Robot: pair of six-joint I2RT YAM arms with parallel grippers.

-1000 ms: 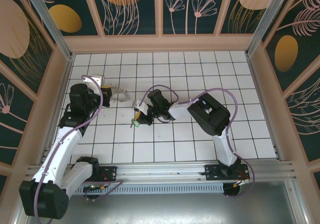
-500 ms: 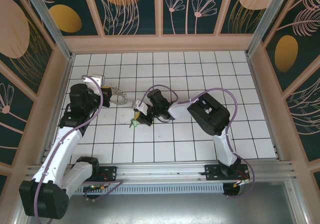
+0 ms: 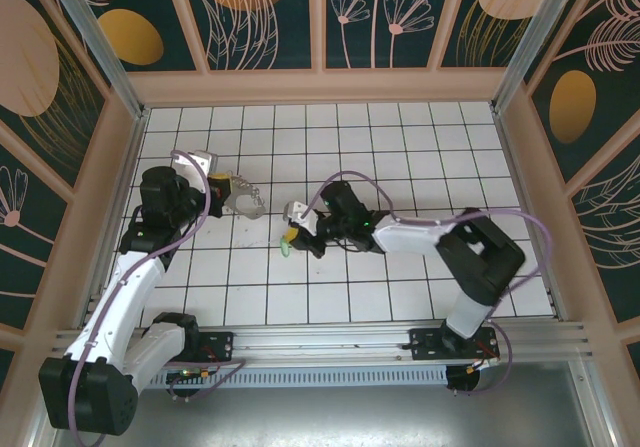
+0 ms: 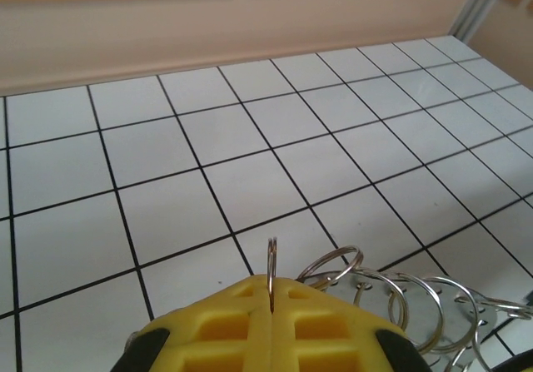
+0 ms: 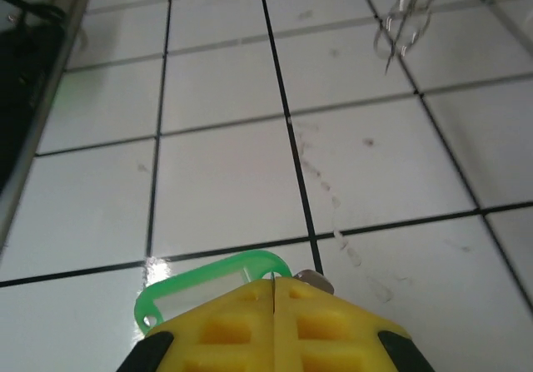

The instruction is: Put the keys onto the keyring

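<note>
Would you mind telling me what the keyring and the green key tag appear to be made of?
The keyring: likely steel wire with a polished finish, judging by its thin silvery coils and bright glints. The green key tag: probably glossy translucent plastic, as light glows through its rim around a pale window.

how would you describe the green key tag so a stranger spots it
On the white tiled table, find the right gripper, shut near the middle. It pinches a small translucent green plastic tag; the silvery wire rings in the left gripper nearby have no colour.
</note>
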